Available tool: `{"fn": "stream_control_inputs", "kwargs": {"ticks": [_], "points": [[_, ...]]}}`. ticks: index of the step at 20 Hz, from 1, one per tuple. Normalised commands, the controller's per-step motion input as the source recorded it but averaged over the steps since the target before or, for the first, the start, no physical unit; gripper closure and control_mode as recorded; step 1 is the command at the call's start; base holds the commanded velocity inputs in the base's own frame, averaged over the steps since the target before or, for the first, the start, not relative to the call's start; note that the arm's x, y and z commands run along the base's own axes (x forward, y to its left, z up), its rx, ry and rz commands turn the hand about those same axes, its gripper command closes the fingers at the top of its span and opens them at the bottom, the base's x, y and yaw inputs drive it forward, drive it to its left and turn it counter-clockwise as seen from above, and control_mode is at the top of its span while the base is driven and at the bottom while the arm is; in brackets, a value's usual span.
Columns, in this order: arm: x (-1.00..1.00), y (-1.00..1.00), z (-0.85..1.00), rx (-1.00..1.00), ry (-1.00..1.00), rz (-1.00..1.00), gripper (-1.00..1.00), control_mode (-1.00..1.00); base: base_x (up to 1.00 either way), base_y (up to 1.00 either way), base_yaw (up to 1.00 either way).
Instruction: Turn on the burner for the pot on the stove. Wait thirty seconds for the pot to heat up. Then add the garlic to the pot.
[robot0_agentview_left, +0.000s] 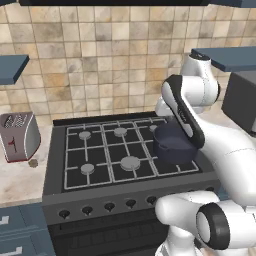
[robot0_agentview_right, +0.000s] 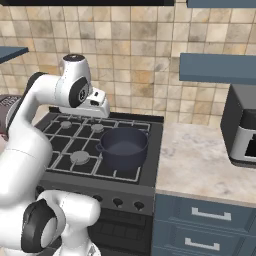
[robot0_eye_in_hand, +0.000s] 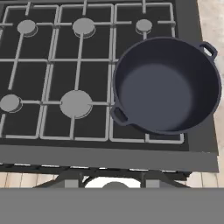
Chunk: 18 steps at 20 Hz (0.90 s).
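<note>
base views flank the stove (robot0_agentview_left: 125, 150); hand view looks down.

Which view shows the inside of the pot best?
The hand view: it looks straight down into the pot, showing its bare bottom and both handles. The right base view shows the pot from the side, with part of the inside. In the left base view the arm covers part of the pot.

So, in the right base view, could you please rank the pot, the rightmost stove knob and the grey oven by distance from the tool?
From the tool, above the stove:
1. Pot, just below it, on the front right burner.
2. Knob, lower, on the stove's front.
3. Oven, far right on the counter.
</note>
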Motion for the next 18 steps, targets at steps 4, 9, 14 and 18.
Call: {"fn": "stream_control_inputs", "kwargs": {"ticks": [4, 9, 14, 18], "points": [[-0.35, -0.02, 0.0, 0.0, -0.07, -0.01, -1.0, -1.0, 0.0, 0.0, 0.0], [-0.93, -0.19, 0.0, 0.0, -0.16, -0.09, -1.0, -1.0, 0.0, 0.0, 0.0], [-0.92, -0.34, -0.04, 0.0, -0.06, -0.13, -1.0, -1.0, 0.0, 0.0, 0.0], [-0.66, -0.44, -0.13, 0.0, 0.0, -0.07, -1.0, -1.0, 0.0, 0.0, 0.0]]}}
